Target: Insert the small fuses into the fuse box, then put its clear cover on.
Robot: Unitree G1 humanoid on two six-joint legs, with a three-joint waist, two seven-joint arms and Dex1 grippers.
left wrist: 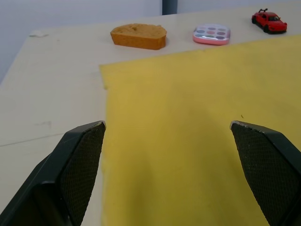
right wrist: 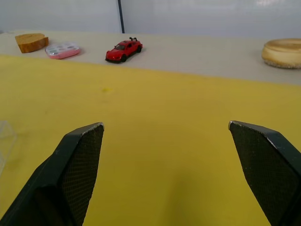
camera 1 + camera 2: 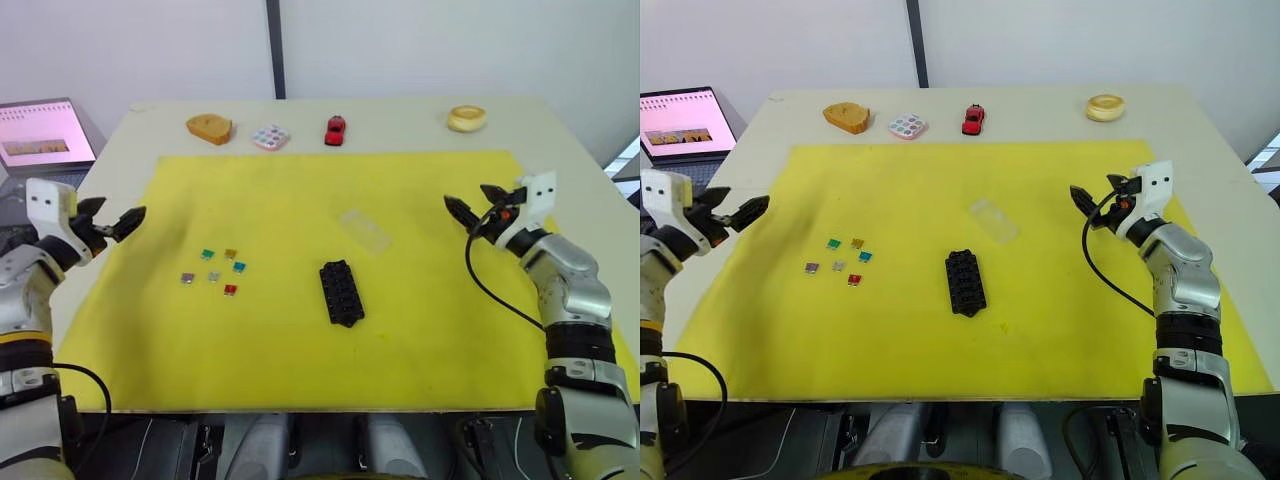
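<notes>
Several small fuses [image 3: 214, 271] lie loose in a cluster on the left half of the yellow mat [image 3: 300, 200]; teal, amber, purple, grey, blue and red ones show. The black fuse box [image 3: 341, 293] lies at the mat's middle, its slots facing up. The clear cover [image 3: 365, 230] rests just beyond it, slightly to the right. My left gripper [image 3: 118, 214] hovers open over the mat's left edge, well left of the fuses. My right gripper [image 3: 468, 198] hangs open over the mat's right side, to the right of the cover. Both hold nothing.
Along the far table edge stand an orange bread-like block [image 3: 209, 128], a white tile with coloured dots [image 3: 270, 136], a red toy car [image 3: 335, 130] and a tan ring [image 3: 466, 118]. A laptop [image 3: 45, 135] sits off the table at the far left.
</notes>
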